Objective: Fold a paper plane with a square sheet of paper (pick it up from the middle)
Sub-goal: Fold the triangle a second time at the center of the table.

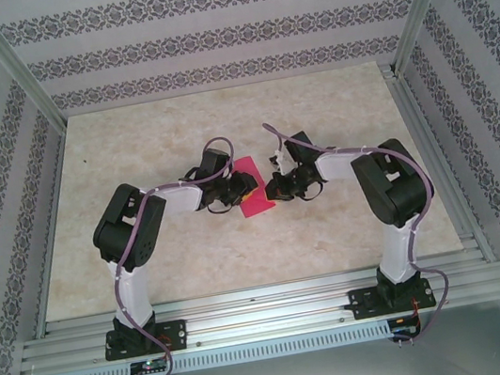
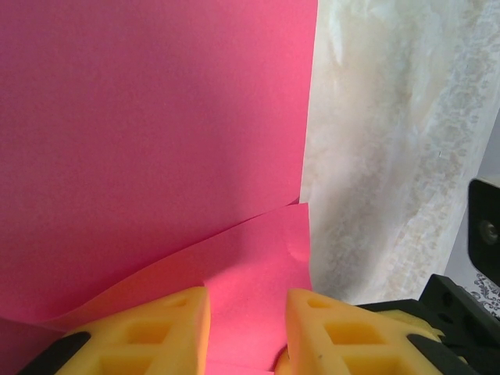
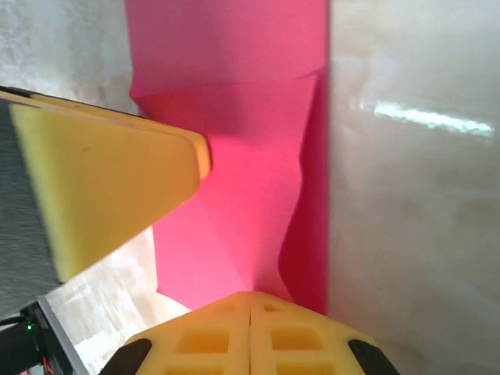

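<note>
Two yellow fingers of the right gripper (image 3: 250,305) are pressed together, apparently nipping a raised fold of the square sheet of paper (image 3: 242,156), which stretches out ahead of them. The left gripper (image 2: 247,332) has its fingers (image 2: 156,332) spread, a creased flap lying between them, the marbled table (image 2: 375,156) beside.

From above, your left gripper (image 1: 243,189) hides part of the square sheet of paper (image 1: 258,199), its creases too small to read, and both wrist views cut it off at the top
</note>
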You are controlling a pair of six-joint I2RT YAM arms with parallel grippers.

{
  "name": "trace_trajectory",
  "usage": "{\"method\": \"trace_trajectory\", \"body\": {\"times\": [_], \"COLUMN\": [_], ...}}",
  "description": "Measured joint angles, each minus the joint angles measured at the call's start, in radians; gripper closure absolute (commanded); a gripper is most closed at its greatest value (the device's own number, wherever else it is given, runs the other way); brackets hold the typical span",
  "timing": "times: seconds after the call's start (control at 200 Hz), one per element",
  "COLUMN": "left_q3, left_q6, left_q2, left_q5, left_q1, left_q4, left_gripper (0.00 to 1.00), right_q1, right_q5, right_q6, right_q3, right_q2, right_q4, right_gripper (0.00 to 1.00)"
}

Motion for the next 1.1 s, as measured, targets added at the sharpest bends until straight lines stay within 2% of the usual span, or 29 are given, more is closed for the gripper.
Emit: {"method": "trace_trajectory", "body": {"times": [0.455,0.699,1.099], "left_q3": [0.000,0.000,0.001], "left_q6": [0.000,0.003,0.004], "left_q2": [0.000,0.000,0.000], "left_q5": [-0.003,-0.003,-0.003], "left_q1": [0.000,0.000,0.000], "left_q4": [-0.002,-0.003,-0.003], "left_gripper": [0.67,0.67,0.67], "right_q1": [-0.003,0.008,0.007], "right_q5": [-0.006,-0.002,0.016], "right_q6": [-0.021,-0.036,-0.056], "right_q3": [-0.007,-0.006,0.000], "right_q2": [0.013,-0.037,-0.010], "right_q4": [-0.008,-0.089,-0.129], "right_gripper": [0.94,0.92,0.93]}}
